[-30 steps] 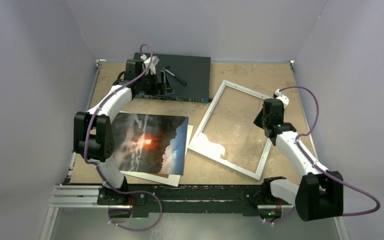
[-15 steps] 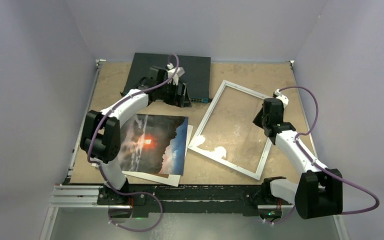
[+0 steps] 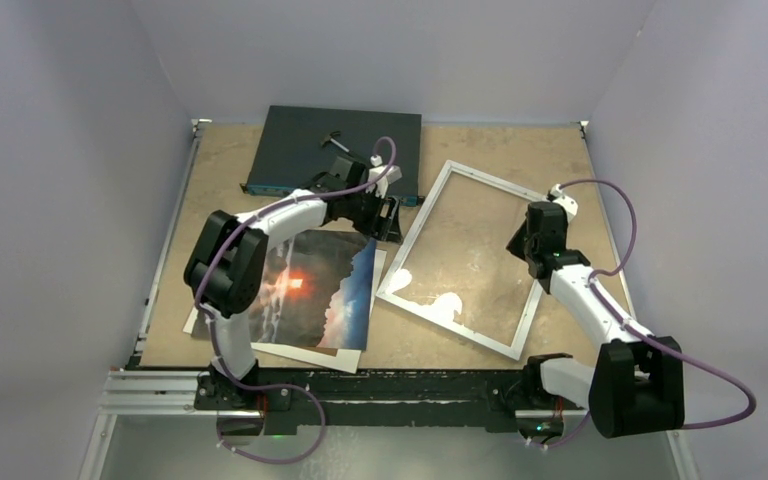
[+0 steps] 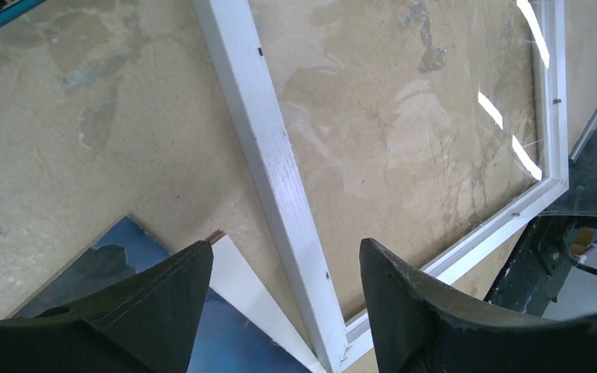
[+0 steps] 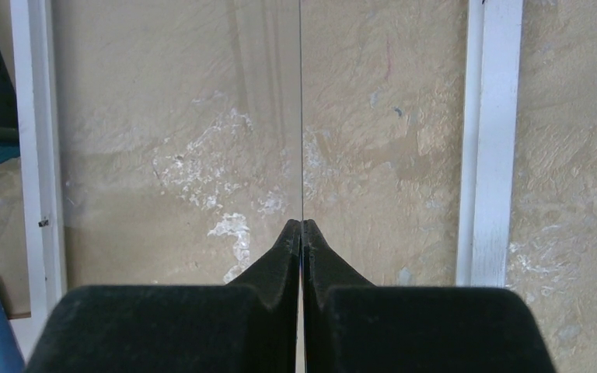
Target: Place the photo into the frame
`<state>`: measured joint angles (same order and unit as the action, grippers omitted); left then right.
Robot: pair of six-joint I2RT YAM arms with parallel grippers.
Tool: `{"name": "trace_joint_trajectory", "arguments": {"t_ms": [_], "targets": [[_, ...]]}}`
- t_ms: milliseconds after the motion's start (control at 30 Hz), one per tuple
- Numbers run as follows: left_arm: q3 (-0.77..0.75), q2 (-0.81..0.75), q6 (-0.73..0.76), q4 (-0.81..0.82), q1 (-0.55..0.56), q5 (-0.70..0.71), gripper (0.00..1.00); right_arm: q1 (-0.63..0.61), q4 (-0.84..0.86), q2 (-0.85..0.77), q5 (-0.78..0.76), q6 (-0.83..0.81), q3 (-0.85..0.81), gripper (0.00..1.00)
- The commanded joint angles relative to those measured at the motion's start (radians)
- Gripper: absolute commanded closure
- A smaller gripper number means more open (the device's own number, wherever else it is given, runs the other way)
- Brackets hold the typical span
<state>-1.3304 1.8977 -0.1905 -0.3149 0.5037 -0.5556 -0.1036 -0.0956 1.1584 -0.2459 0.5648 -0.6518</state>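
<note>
the photo [image 3: 310,285] lies flat on the left half of the counter [image 3: 230,170], picture side up. it rests on a white sheet [image 4: 241,291], and a sliver of brown board [image 4: 215,235] shows at the corner. the frame [image 3: 412,232] lies just beside it to the right, turned at an angle and not touching the photo.

the left arm [image 3: 290,210] reaches across the photo's far edge. its jaws stand spread with nothing in them, poised over the frame's left rail (i can't tell whether they touch it). the right arm [image 3: 580,290] is at the frame's right side, its jaws pressed together on the thin edge of a clear pane [image 5: 301,116]. a dark switch box [image 3: 300,150] sits at the back.
</note>
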Motion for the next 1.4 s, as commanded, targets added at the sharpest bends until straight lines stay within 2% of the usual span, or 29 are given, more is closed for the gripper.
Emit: {"name": "trace_joint_trajectory", "arguments": {"t_ms": [0,200,333,633,833,933,1067,1167,1333,1367], "targets": [[0.005,0.018,0.012,0.075,0.022,0.002,0.31,-0.001,0.021,-0.005,-0.009,0.022,0.020,1.00],[0.002,0.048,0.021,0.082,0.045,0.026,0.24,-0.001,0.039,-0.005,-0.015,0.033,0.037,1.00],[0.001,0.063,0.030,0.085,0.055,0.045,0.23,-0.001,0.051,0.004,-0.012,0.039,0.052,1.00],[0.019,0.081,0.046,0.078,0.064,0.092,0.28,-0.001,0.038,0.032,-0.036,0.097,0.070,1.00],[0.024,0.059,0.037,0.092,0.063,0.075,0.29,-0.001,0.013,0.056,-0.059,0.120,0.058,1.00],[0.025,0.047,0.037,0.093,0.063,0.074,0.30,-0.002,0.020,0.074,-0.070,0.121,0.051,0.97],[0.031,0.026,0.044,0.097,0.064,0.077,0.30,-0.001,0.025,0.080,-0.062,0.123,0.041,0.86],[0.033,0.014,0.051,0.098,0.064,0.084,0.30,-0.001,0.019,0.067,-0.059,0.126,0.036,0.67],[0.038,0.004,0.057,0.102,0.064,0.092,0.30,-0.001,0.004,0.038,-0.071,0.130,0.032,0.43],[0.037,0.006,0.057,0.102,0.063,0.092,0.30,-0.002,0.002,0.034,-0.072,0.132,0.032,0.41]]}}
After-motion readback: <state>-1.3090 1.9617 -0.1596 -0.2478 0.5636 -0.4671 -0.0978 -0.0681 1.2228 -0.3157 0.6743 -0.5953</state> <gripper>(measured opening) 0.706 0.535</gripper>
